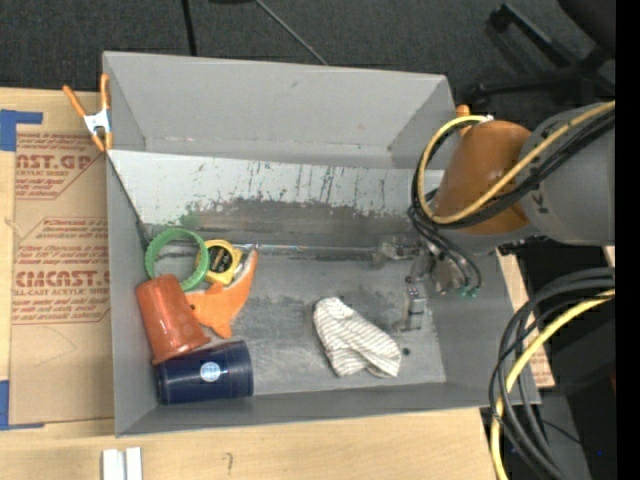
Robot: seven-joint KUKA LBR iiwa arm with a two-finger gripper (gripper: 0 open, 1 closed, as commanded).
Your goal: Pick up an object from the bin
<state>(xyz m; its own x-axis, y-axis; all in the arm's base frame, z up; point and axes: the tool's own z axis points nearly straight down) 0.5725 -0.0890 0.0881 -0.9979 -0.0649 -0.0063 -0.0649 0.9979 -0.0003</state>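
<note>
In the grey bin (280, 108) the pincer (413, 310), open or closed I cannot tell, hangs just beside a striped cloth (355, 340), well apart from an orange cup (168, 318) and a navy cup (205, 372).

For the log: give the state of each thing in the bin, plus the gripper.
striped white cloth: crumpled, loose.
orange cup: on its side.
dark blue cup: on its side, front left.
green ring: lying beside left wall.
yellow tape measure: touching the ring.
orange flat piece: lying flat.
gripper: low in bin, right of cloth.
</note>
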